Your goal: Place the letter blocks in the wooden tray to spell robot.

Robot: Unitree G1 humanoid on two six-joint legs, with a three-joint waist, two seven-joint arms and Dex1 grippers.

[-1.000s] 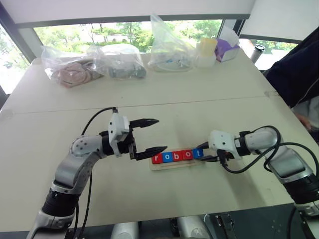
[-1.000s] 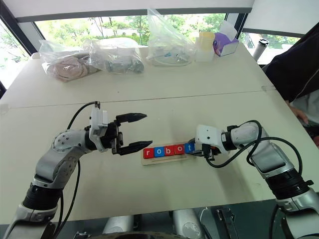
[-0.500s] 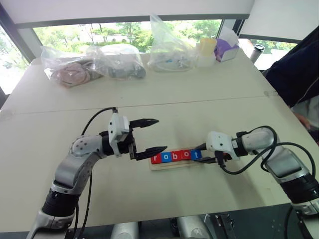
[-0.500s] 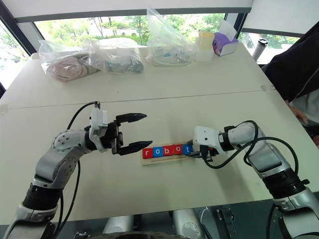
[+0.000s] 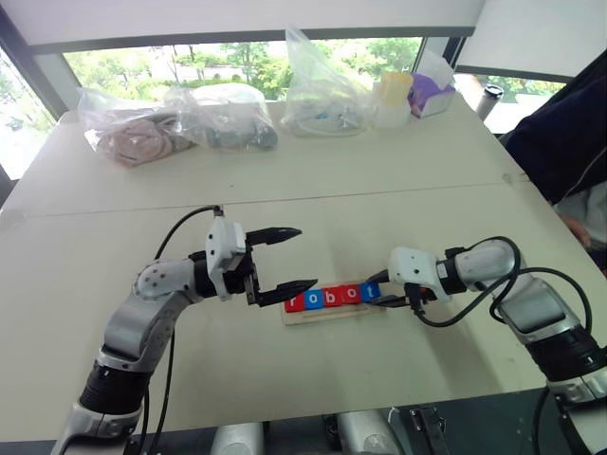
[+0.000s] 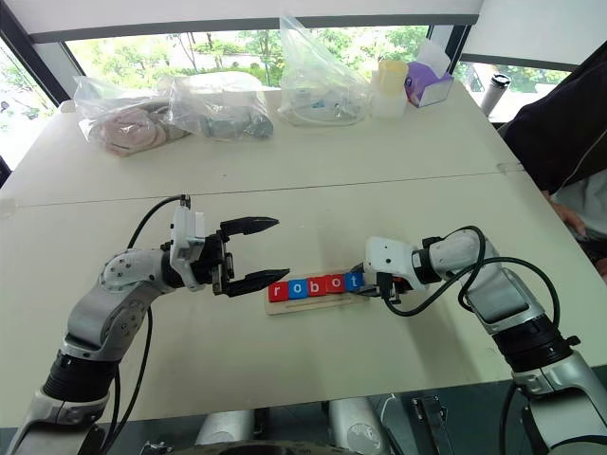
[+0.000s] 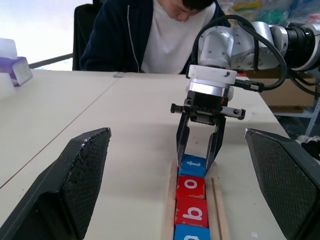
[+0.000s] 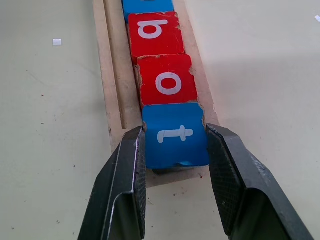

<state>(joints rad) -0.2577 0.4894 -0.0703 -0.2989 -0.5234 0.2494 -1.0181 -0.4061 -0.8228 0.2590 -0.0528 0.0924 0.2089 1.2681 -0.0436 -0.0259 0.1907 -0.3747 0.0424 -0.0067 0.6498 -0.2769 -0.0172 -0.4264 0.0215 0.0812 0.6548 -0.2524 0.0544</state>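
Five letter blocks lie in a row in the wooden tray and read r, o, b, o, t. The last one, a blue t block, sits at the tray's right end next to a red o block. My right gripper is shut on the t block, one finger against each side. My left gripper hovers open just off the tray's left end, pointing along the row with nothing between its fingers.
Several clear plastic bags line the table's far edge, with a purple tissue box and a pale cup beside them. A person in a dark jacket sits at the table's right side. Bare tabletop surrounds the tray.
My right gripper has edged slightly left with the t block, pressing it up against the row. The left arm has kept still.
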